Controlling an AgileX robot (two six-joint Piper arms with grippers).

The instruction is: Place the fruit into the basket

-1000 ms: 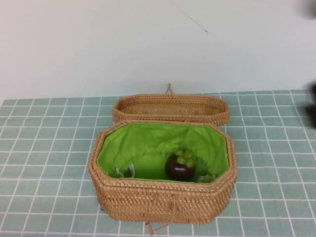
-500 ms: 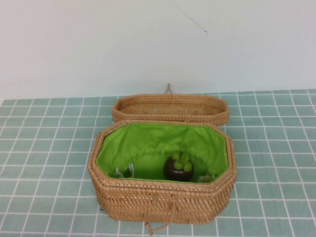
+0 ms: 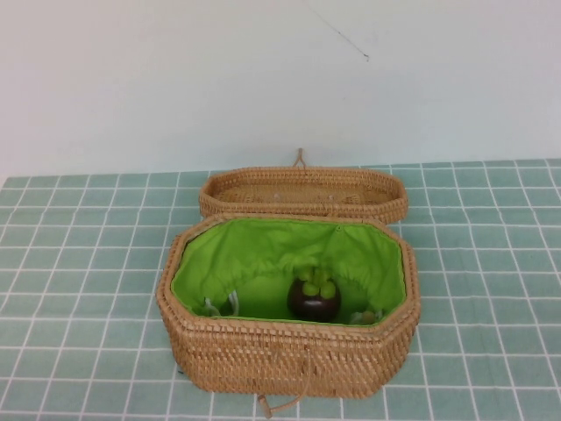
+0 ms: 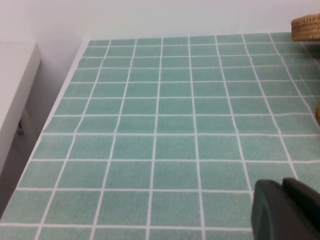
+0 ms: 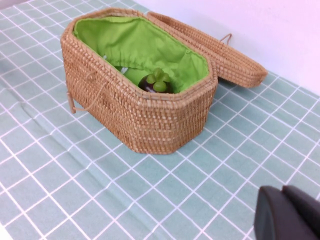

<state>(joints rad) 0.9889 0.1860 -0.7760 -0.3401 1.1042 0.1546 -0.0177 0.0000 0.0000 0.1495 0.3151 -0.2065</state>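
Observation:
The basket (image 3: 289, 355) stands open in the middle of the table, its lid (image 3: 302, 193) folded back behind it. The fruit (image 3: 314, 298) sits inside on the green lining, near the front wall, leaves up. The right wrist view shows the basket (image 5: 125, 105) and the fruit (image 5: 156, 82) from the side. Neither gripper is in the high view. My left gripper (image 4: 283, 186) is shut and empty over bare tablecloth, far to the left of the basket. My right gripper (image 5: 282, 191) is shut and empty over the cloth, off to the basket's right.
A green tiled tablecloth (image 3: 70, 263) covers the table, with a white wall behind. A white cabinet (image 4: 15, 90) stands past the table's left edge. A corner of wicker (image 4: 306, 27) shows in the left wrist view.
A dark arm at the right edge of the high view has left the picture. The fruit has rolled slightly left inside the basket and its leaves now face up.

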